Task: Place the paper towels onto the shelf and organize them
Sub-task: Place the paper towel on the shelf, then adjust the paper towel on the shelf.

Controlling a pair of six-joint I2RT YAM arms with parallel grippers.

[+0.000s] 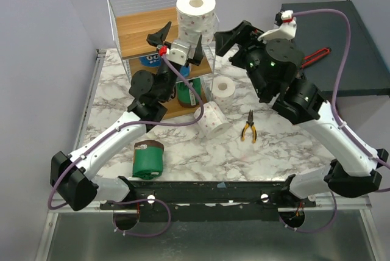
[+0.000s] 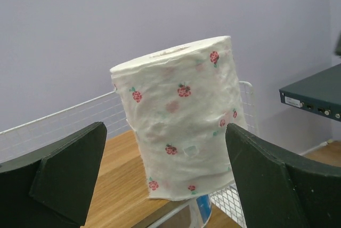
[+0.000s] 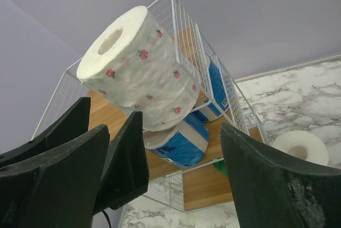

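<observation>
Bright, even overhead light, soft shadows, mostly sharp pictures.

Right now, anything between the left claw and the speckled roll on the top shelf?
Nothing. In the left wrist view, the open left claw faces the speckled roll on the shelf, with only air between them.

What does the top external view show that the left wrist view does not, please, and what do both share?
Only the top external view shows the pliers, the green-wrapped roll and the tipped white roll on the table. Only the left wrist view shows the ports on the dark box's front edge. Both show the speckled roll standing on the shelf top, just ahead of the open left gripper.
</observation>
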